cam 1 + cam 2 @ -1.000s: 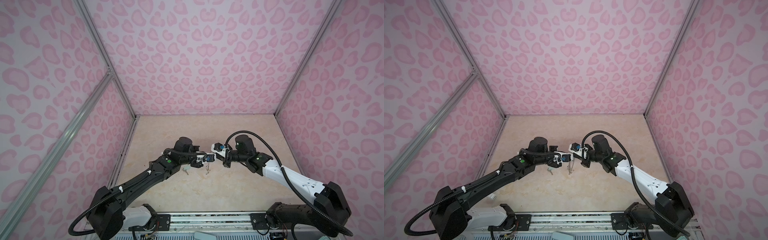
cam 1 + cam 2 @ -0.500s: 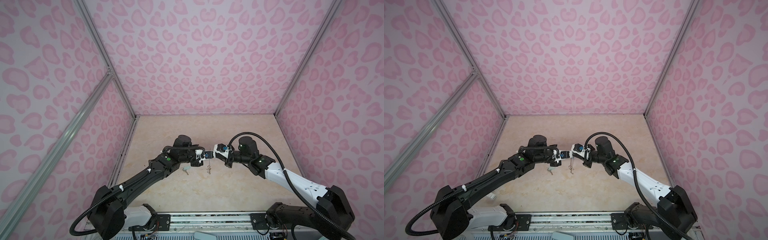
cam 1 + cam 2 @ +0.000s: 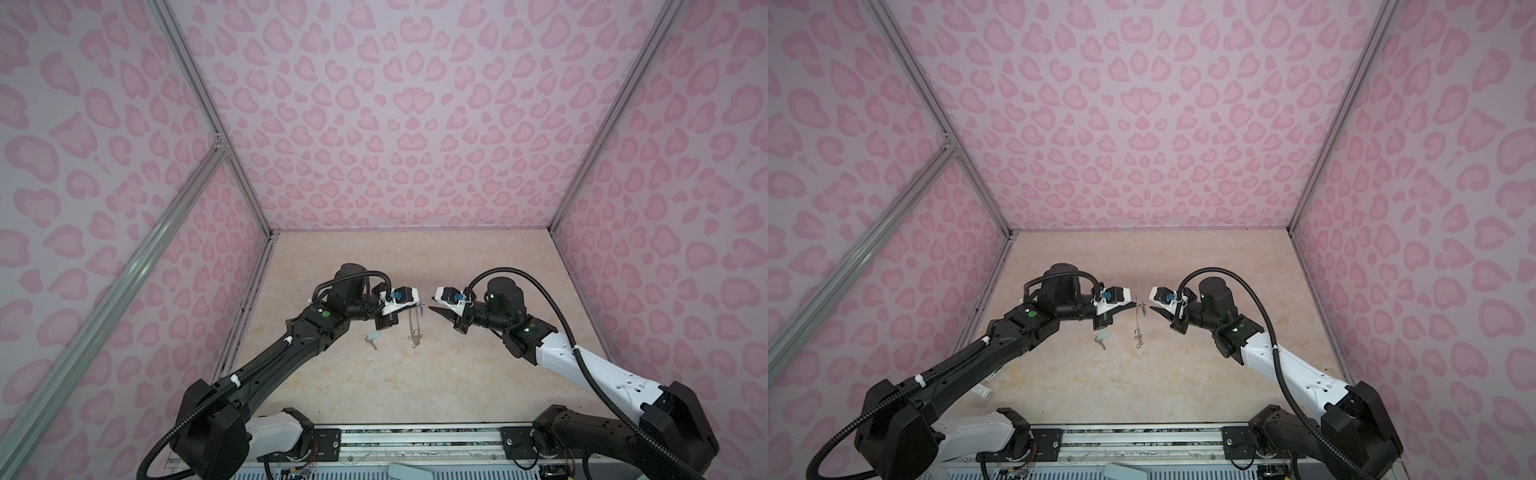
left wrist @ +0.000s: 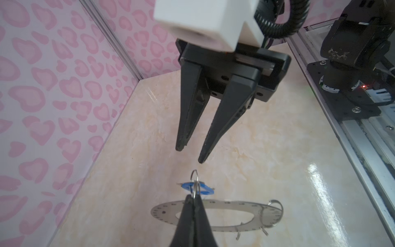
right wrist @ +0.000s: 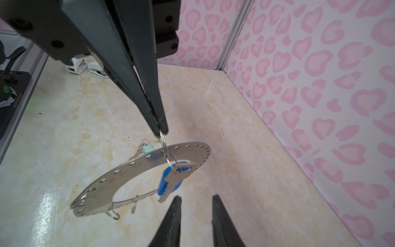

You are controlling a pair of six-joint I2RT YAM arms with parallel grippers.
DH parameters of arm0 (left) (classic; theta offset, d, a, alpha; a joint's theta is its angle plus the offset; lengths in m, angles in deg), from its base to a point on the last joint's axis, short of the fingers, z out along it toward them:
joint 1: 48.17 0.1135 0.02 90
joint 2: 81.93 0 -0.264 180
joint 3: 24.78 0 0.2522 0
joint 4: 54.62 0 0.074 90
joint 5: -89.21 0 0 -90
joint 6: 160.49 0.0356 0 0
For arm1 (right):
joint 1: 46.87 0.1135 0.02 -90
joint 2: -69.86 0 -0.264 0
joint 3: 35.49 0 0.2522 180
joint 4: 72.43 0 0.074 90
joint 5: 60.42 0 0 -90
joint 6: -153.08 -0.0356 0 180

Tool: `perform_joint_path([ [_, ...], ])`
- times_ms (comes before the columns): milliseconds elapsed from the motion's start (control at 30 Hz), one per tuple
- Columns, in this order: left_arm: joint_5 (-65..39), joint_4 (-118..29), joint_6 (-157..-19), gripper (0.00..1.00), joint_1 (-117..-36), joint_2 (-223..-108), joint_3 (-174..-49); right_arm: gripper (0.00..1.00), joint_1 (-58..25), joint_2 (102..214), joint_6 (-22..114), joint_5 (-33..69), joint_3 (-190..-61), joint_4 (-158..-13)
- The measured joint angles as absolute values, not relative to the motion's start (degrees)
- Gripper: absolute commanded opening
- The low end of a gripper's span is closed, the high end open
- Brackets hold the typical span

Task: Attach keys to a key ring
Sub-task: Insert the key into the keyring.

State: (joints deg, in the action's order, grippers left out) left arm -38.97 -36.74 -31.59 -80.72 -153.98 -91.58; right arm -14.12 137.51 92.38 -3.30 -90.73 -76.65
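Observation:
The key ring (image 4: 268, 216), a flat grey disc with small holes round its rim, hangs edge-on in both top views (image 3: 412, 328) (image 3: 1137, 324). My left gripper (image 4: 193, 195) is shut on a small wire loop (image 5: 163, 143) threaded through the disc's rim. A blue-headed key (image 5: 171, 181) dangles from that loop. My right gripper (image 5: 196, 197) stands open just short of the blue key, touching nothing; in a top view it (image 3: 433, 309) sits right of the disc. A mint-green key (image 3: 374, 336) lies on the table under the left gripper (image 3: 417, 306).
Pink-patterned walls close in the beige marble table (image 3: 415, 386) on three sides. Further wire loops (image 5: 113, 213) hang from the disc's lower rim. Small white objects (image 5: 85, 66) lie by the front-left, near the metal base rail (image 3: 1142, 440).
My right gripper has opened and drawn back to the right, away from the blue key. The left gripper has kept its hold on the loop and turned slightly.

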Motion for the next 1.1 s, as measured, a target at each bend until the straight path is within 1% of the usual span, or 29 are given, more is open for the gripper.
perform_joint_path([
  [67,-39.82,-37.37,-32.77,0.03,-80.42,-153.98,-91.6,0.2,-13.35,136.88,93.34,-2.45,-90.73,-75.99],
  [267,-40.74,-39.4,-36.18,0.03,-80.09,-154.05,-92.04,0.19,-11.23,134.13,97.93,-0.13,-89.02,-74.97],
  [367,-41.06,-39.69,-37.58,0.03,-80.05,-154.14,-92.04,0.19,-10.91,133.8,99.98,1.07,-89.28,-75.34],
  [533,-41.46,-39.95,-38.09,0.03,-80.05,-154.35,-92.01,0.23,-9.38,133.36,102.61,4.02,-89.37,-75.05],
  [900,-41.26,-40.56,-38.24,0.03,-80.05,-154.99,-92.15,0.21,-6.67,134.74,106.74,10.08,-89.39,-74.03],
  [1100,-41.26,-40.48,-37.56,0.03,-80.05,-155.32,-92.25,0.21,-6.62,134.85,107.7,13.49,-89.33,-72.76],
])
